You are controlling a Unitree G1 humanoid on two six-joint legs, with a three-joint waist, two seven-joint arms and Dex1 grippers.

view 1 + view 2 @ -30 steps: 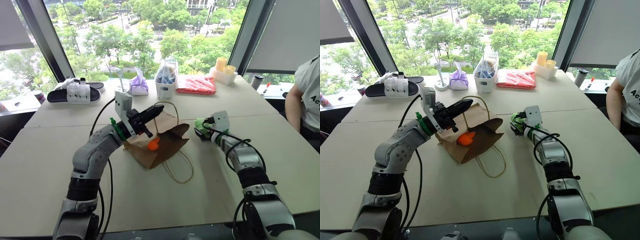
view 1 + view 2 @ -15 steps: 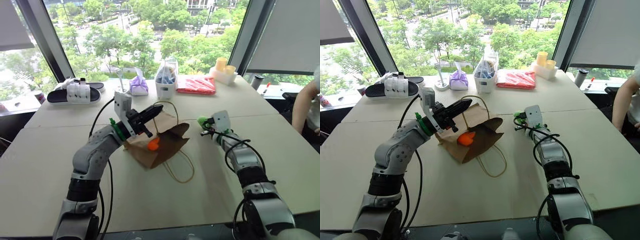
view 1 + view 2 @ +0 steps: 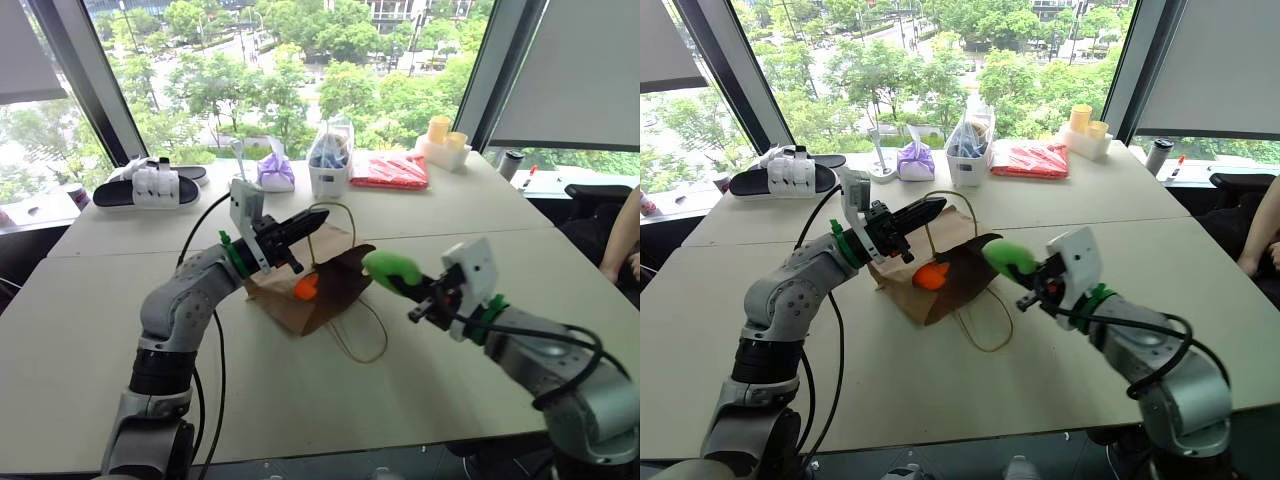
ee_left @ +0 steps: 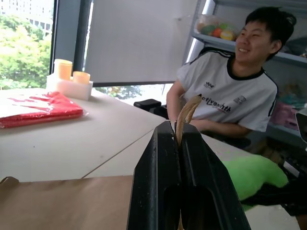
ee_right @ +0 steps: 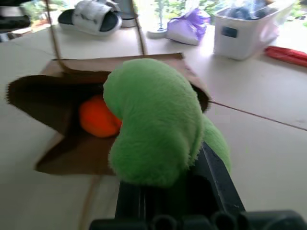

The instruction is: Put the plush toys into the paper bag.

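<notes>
Lifted off the bench, the green toy (image 3: 392,268) now rides clenched in the right end effector (image 3: 425,300), just right of the bag (image 3: 320,285) mouth. Left end effector (image 3: 300,226) pinches the handle (image 4: 186,112); orange toy (image 3: 307,288) lies inside.

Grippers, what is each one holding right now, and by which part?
Left gripper pinches the paper bag's handle; right gripper grips the green plush toy by one end.
</notes>
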